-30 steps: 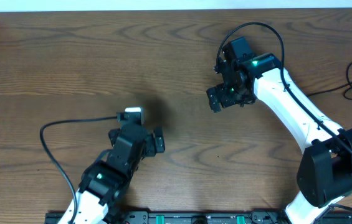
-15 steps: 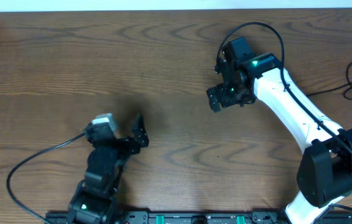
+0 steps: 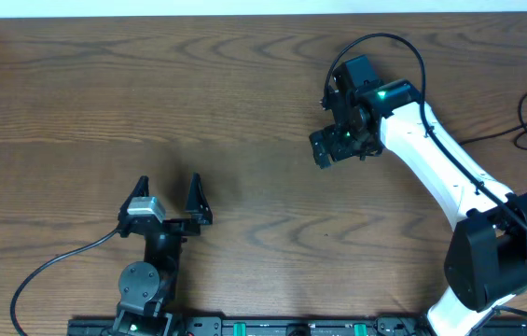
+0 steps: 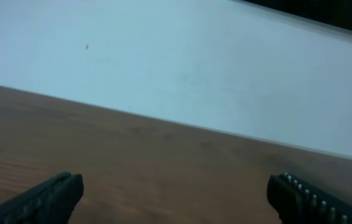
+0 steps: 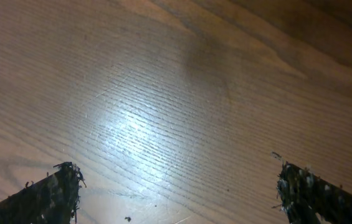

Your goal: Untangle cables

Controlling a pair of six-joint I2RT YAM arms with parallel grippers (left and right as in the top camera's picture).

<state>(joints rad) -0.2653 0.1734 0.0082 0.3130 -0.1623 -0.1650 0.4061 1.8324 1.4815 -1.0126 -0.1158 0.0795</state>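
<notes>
Thin black cables [image 3: 522, 112] loop at the table's far right edge, partly cut off by the frame; plug ends show, but no white cord. My right gripper [image 3: 331, 149] hangs open over bare wood at centre right, well left of those cables. In the right wrist view its gripper [image 5: 177, 177] shows two wide-apart fingertips with only table between them. My left gripper [image 3: 167, 189] stands open near the front left, pointing away from the front edge, far from the cables. The left wrist view shows the same gripper [image 4: 176, 186] open over wood with nothing held.
The brown wooden table [image 3: 104, 93] ends at a pale wall along the back. The left arm's thicker black wire [image 3: 30, 275] curls at the front left. The right arm's white links [image 3: 450, 177] stretch from the front right corner.
The left arm has risen and swung left, its gripper now pointing straight away. The right arm has not moved.
</notes>
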